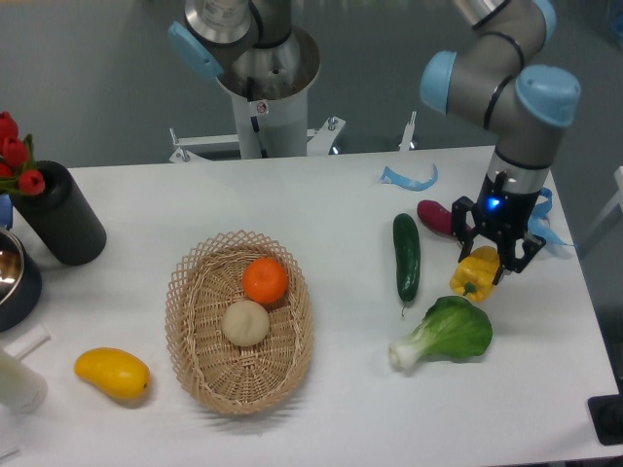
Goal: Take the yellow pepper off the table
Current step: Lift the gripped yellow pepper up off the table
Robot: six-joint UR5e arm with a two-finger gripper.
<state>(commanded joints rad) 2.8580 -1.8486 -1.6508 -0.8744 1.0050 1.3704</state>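
The yellow pepper [472,280], glossy and lobed, hangs over the right side of the white table [292,199], just above a leafy green. My gripper [490,263] lifts it from above and its two black fingers are shut on the pepper's upper part. The pepper no longer touches the tabletop. The arm's grey and blue wrist rises above and behind it.
A cucumber [406,256] lies left of the pepper, a bok choy [446,333] just below it, a purple vegetable [435,216] behind. A wicker basket [195,341] holds an orange [266,280] and a pale ball. A yellow mango-like fruit [113,374] lies front left, a black vase [60,229] far left.
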